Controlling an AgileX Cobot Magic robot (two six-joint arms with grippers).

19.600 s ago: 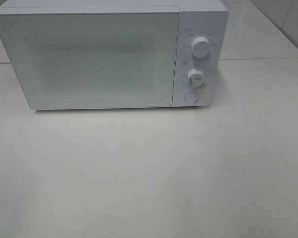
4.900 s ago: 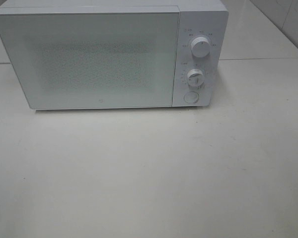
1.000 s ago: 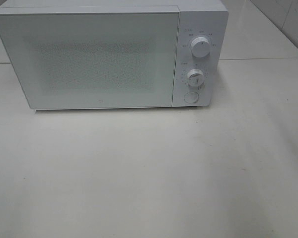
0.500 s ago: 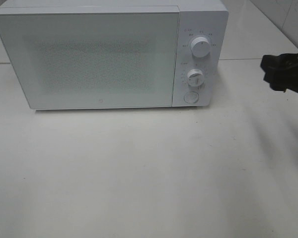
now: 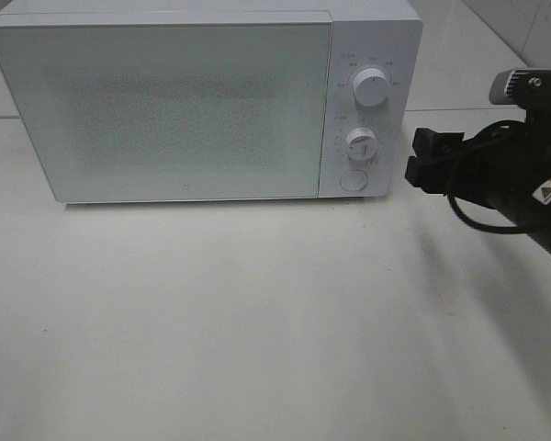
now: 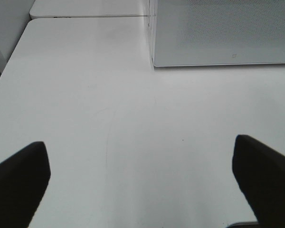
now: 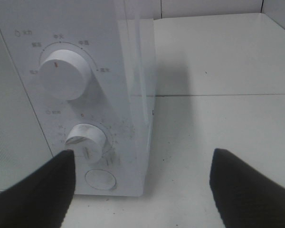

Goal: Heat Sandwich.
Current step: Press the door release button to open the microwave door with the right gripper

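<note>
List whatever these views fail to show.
- Sandwich: in no view; the dotted microwave door hides the cavity in exterior high.
- Dial labels: too small to read in exterior high.
- Left gripper: outside exterior high; the left wrist view's edge cuts off its fingers.

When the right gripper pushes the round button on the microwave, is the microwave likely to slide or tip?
Tipping seems unlikely: the microwave is a wide, low box resting flat on the table. The table looks smooth, so a hard push on the round button might slide it slightly backward.
</note>
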